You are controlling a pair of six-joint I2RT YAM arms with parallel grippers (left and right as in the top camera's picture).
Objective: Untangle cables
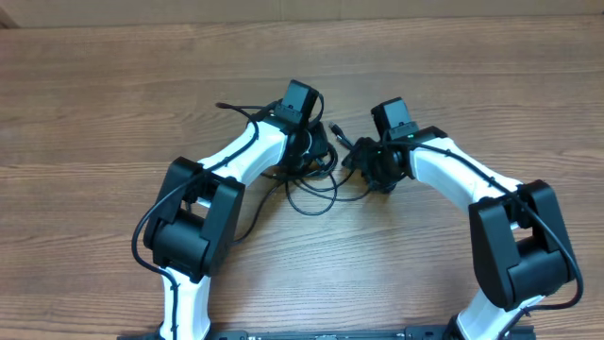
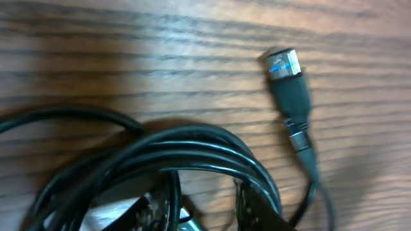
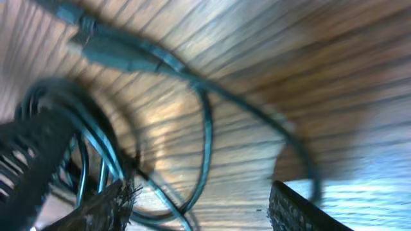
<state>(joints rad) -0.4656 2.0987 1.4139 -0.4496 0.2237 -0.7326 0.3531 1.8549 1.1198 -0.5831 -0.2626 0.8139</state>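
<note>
thin black looped cables (image 2: 192,144) beside silver-tipped plug (image 2: 284,67) | left jaws: cannot tell | right jaws: apart | risk: tugging may tighten tangle

Cable tangle (image 1: 316,179) amid open table (image 1: 94,94)

Brown wood-grain table (image 1: 94,94), evenly lit

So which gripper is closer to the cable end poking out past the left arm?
Left. That cable end lies out left of the left gripper; the right gripper is farther, across the tangle.
</note>
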